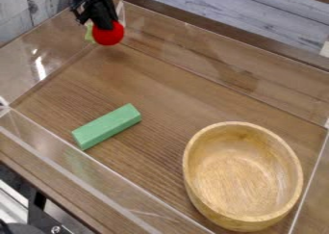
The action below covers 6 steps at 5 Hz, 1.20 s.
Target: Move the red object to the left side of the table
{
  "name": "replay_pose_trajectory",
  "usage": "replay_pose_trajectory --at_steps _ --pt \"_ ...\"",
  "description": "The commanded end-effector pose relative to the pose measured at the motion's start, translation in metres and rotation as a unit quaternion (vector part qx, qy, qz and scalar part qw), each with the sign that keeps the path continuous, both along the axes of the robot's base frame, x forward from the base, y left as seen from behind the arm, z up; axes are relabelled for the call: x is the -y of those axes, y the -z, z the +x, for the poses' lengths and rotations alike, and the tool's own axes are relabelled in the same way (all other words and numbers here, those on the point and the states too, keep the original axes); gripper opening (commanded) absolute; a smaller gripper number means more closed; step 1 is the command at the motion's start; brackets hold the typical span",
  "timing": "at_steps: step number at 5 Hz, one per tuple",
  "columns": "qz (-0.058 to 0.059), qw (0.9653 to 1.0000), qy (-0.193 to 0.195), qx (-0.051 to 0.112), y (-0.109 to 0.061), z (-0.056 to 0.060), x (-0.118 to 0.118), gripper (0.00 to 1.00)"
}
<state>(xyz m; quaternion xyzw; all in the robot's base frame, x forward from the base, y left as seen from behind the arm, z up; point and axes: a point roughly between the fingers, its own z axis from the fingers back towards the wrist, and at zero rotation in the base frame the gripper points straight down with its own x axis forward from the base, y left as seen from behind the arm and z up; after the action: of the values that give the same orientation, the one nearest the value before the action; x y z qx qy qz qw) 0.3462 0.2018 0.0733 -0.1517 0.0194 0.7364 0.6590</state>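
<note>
Red and round, the small strawberry-like toy (pixel 107 32) sits in the grip of the dark gripper (pixel 98 19) near the top left corner of the view, its green leafy top sticking out at its left side below the fingers. The jaws are drawn narrow, pinching the toy from above, and the arm comes in from the upper edge of the picture so that only its lower end shows. The toy is low over the brown wood-grain table (pixel 193 84), close to the far left corner where two of the low clear acrylic walls (pixel 33 50) meet; whether it touches the wood cannot be told from this angle. A green rectangular block (pixel 107 126) lies flat on the table nearer the camera, well apart from the toy, its long side running at a slant. A round light wooden bowl (pixel 243 173) stands upright at the lower right, apart from the block, and its inside shows nothing but bare wood grain.
</note>
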Motion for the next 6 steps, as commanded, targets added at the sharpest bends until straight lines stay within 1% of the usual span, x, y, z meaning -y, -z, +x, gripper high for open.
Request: replay_pose_trajectory --at_steps 1,2,3,5,6 --pt "0.026 0.999 0.024 0.027 -0.023 0.01 -0.014 0.0" --pt "0.03 0.9993 -0.001 0.021 -0.021 0.017 -0.014 1.0" --pt "0.034 0.999 -0.026 0.014 -0.022 0.022 -0.01 1.0" --pt "0.048 0.9986 -0.016 0.016 -0.047 0.026 -0.008 1.0" --pt "0.055 0.9975 0.039 0.019 -0.057 0.028 0.005 1.0"
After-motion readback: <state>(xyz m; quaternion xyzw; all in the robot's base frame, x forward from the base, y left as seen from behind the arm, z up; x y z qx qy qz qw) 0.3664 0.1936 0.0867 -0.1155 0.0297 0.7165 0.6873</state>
